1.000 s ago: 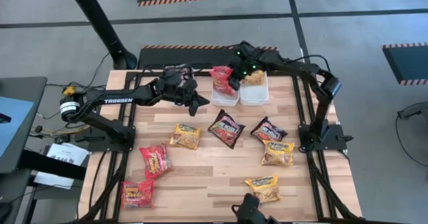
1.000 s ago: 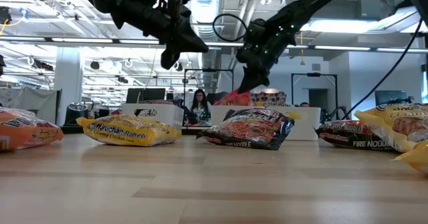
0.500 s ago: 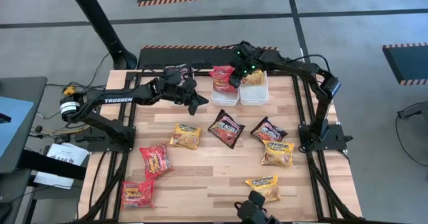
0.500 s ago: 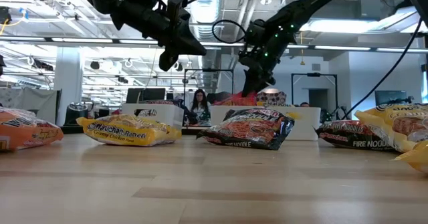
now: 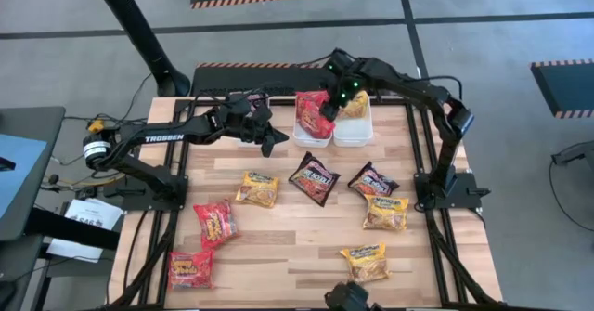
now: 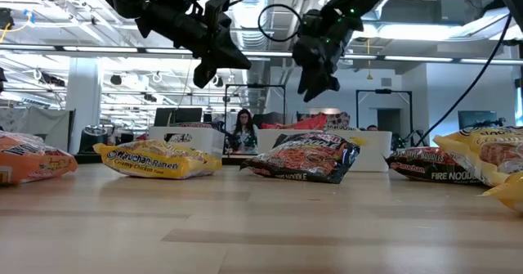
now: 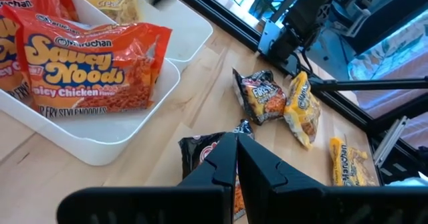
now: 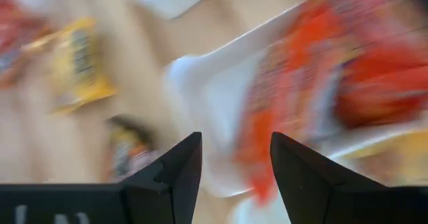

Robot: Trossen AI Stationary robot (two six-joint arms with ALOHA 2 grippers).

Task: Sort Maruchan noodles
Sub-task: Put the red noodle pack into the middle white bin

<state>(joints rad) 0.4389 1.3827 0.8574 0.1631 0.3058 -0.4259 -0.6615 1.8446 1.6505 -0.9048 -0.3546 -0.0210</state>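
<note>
A red Maruchan noodle packet (image 5: 313, 112) (image 7: 93, 63) lies in the middle white bin (image 5: 312, 135) at the table's far side, on top of other red packets. The bin to its right (image 5: 354, 125) holds yellow packets. My right gripper (image 5: 334, 96) (image 6: 315, 83) (image 8: 234, 158) hovers above the red packet, open, with nothing between its fingers. My left gripper (image 5: 273, 144) (image 7: 235, 145) is shut and holds nothing, in the air to the left of the middle bin. More packets lie flat on the table: yellow (image 5: 257, 188), dark (image 5: 314, 177), red (image 5: 214, 222).
Further packets lie on the wood: dark (image 5: 372, 180), yellow (image 5: 385, 213), yellow (image 5: 366, 261), red (image 5: 189, 267). Black frame rails run along the table's left and right edges. In the low view a person (image 6: 243, 128) sits far behind the table.
My right gripper has opened and let go of the red packet, which has dropped from its fingers into the middle white bin. The gripper has then risen above the bins. My left arm has kept still.
</note>
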